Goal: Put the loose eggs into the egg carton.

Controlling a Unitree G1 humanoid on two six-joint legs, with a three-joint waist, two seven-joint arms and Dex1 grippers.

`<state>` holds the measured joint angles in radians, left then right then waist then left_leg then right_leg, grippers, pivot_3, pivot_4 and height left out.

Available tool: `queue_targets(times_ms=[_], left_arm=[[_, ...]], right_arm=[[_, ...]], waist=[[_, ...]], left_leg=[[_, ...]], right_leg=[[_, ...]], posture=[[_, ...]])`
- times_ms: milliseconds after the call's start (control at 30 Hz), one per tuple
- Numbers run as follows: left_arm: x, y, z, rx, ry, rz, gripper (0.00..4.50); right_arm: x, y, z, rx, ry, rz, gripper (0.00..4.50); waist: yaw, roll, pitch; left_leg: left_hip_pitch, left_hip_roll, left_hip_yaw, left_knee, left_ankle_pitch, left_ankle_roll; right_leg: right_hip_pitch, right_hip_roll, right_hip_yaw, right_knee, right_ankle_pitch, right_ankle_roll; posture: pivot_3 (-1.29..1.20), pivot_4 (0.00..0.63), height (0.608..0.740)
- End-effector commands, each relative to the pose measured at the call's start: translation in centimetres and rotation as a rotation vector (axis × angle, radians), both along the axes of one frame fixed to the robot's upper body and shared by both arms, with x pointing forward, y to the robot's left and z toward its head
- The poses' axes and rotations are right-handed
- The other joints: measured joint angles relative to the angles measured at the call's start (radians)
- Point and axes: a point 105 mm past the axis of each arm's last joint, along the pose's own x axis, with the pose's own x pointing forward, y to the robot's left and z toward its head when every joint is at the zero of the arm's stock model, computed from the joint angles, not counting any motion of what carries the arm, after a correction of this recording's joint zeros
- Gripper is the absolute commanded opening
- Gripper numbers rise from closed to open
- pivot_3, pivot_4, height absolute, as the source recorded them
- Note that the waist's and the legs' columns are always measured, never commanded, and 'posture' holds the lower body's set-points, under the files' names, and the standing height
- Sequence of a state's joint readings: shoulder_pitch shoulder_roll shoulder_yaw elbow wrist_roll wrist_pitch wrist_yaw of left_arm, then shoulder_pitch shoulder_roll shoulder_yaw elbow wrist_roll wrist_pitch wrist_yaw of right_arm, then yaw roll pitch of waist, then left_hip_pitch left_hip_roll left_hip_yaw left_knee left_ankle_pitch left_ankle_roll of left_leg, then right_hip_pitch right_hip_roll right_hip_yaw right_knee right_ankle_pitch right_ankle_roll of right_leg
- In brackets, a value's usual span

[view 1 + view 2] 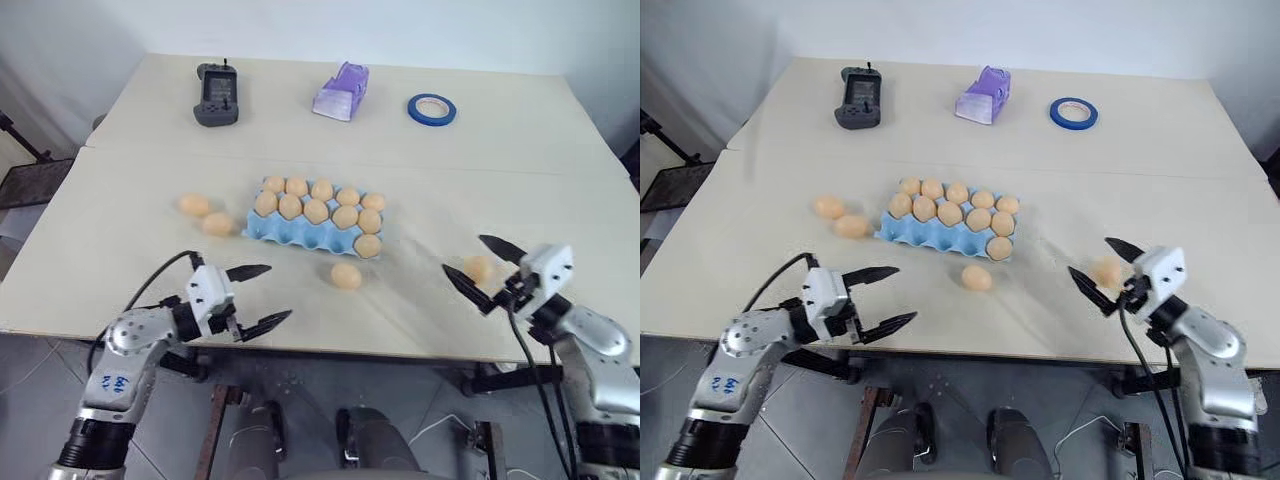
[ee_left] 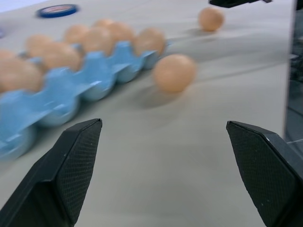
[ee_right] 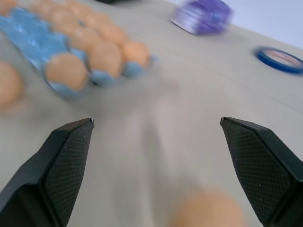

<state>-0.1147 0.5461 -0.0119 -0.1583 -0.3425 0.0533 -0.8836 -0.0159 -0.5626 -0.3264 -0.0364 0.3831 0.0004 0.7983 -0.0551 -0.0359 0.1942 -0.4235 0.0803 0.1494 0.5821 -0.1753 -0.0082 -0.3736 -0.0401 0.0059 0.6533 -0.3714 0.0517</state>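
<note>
tan loose eggs (image 1: pixel 346 275) beside egg carton (image 1: pixel 285 229)

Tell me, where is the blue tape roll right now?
The tape roll lies at the far right of the table, just right of the purple box and well beyond the egg carton.

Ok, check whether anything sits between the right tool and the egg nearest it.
Nothing visible does. The right tool is open, and the nearest egg lies on the bare table below its fingers. The carton is off to the side.
</note>
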Motion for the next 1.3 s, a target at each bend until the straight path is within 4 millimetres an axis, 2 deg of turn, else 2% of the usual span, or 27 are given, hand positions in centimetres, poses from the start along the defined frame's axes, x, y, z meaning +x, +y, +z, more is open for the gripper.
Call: queue_targets(times_ms=[33,200,333,567,800,967,1067,1200,1300], left_arm=[[0.4,-1.5,0.2,-0.003,-0.022,-0.046,4.48],[0.6,-3.0,-0.1,0.007,-0.018,-0.107,4.48],[0.7,-3.2,0.1,0.003,-0.024,-0.119,4.48],[0.5,-2.6,0.1,0.001,-0.037,-0.099,4.48],[0.3,-1.2,0.3,0.002,-0.050,-0.048,4.48],[0.1,-0.8,0.5,0.008,-0.054,-0.030,4.50],[0.2,-0.3,0.7,0.009,-0.063,-0.007,4.50],[0.1,0.0,0.5,0.011,-0.057,0.009,4.50],[0.0,0.5,0.2,0.010,-0.048,0.041,4.50]], right_arm=[[-1.5,-2.1,0.7,-0.005,-0.041,-0.092,4.50],[-2.8,-3.7,-0.6,0.033,-0.007,-0.204,4.50],[-2.7,-2.8,-1.0,0.049,0.003,-0.183,4.50],[0.5,-1.9,-0.9,0.078,0.030,-0.158,4.50],[3.2,-2.4,-2.6,0.052,0.116,-0.169,4.50],[3.7,-1.7,-3.3,0.042,0.144,-0.120,2.84],[4.2,0.0,-2.0,0.069,0.081,-0.053,1.98],[4.1,3.4,0.4,0.111,0.023,0.110,1.85],[4.5,7.2,2.2,0.127,-0.002,0.220,1.85]], waist=[[-0.002,0.001,0.000],[-0.006,0.002,-0.001],[-0.006,0.002,-0.001],[-0.004,0.002,-0.001],[0.000,0.002,-0.001],[-0.002,0.003,-0.001],[-0.005,0.003,-0.001],[-0.009,0.003,-0.001],[-0.014,0.003,-0.001]], left_leg=[[0.000,0.000,0.000,0.000,0.000,0.000],[0.001,0.000,0.000,0.002,0.000,0.001],[0.001,0.000,0.000,0.003,0.000,0.001],[0.001,0.000,0.000,0.004,0.001,0.001],[0.001,0.000,0.000,0.004,0.001,0.002],[0.001,0.000,0.000,0.004,0.001,0.002],[0.001,0.000,0.000,0.005,0.001,0.002],[0.001,0.000,0.000,0.005,0.001,0.002],[0.001,0.001,0.000,0.005,0.001,0.003]], right_leg=[[0.000,0.000,0.000,0.000,0.000,0.000],[0.001,0.001,0.001,0.001,0.001,0.002],[0.001,0.001,0.001,0.002,0.001,0.002],[0.001,0.001,0.001,0.003,0.002,0.003],[0.001,0.000,0.001,0.002,0.001,0.002],[0.001,0.000,0.001,0.003,0.001,0.002],[0.001,0.000,0.001,0.003,0.002,0.003],[0.001,0.001,0.001,0.005,0.002,0.003],[0.000,0.001,0.002,0.005,0.002,0.003]], posture=[[0.00,0.150,0.740],[0.00,0.150,0.740],[0.00,0.150,0.740],[0.00,0.150,0.740],[0.00,0.150,0.740],[0.00,0.150,0.740],[0.00,0.150,0.740],[0.00,0.150,0.740],[0.00,0.150,0.740]])
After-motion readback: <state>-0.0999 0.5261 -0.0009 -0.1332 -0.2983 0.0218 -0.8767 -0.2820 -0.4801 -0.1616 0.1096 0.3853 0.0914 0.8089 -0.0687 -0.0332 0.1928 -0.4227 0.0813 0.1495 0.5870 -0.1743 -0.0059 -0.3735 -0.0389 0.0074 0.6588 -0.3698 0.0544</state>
